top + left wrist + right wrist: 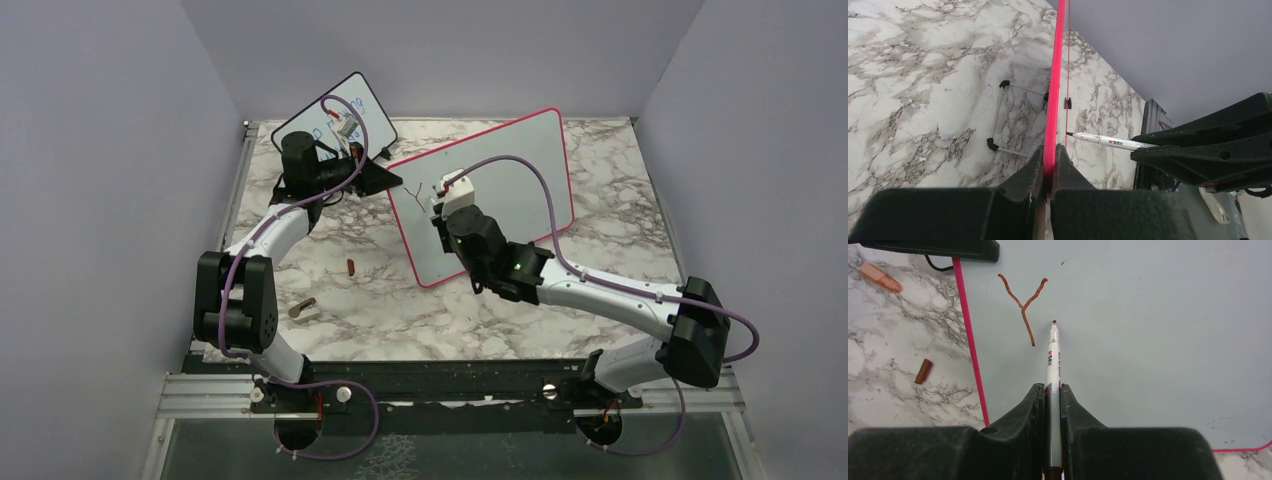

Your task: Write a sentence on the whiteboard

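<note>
The red-framed whiteboard, standing on the desk, is clamped at its edge by the left end effector, and with only a brownish "Y" written, the marker gripped by the right end effector is judged to need placing just beside it for the next letter.

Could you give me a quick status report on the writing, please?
Left hand shut on whiteboard edge. Right hand shut on marker. Sentence: only a Y written, marker tip just right of it. Nothing blocking the board.

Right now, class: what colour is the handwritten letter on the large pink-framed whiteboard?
Brownish-red letter; right wrist view.
</note>
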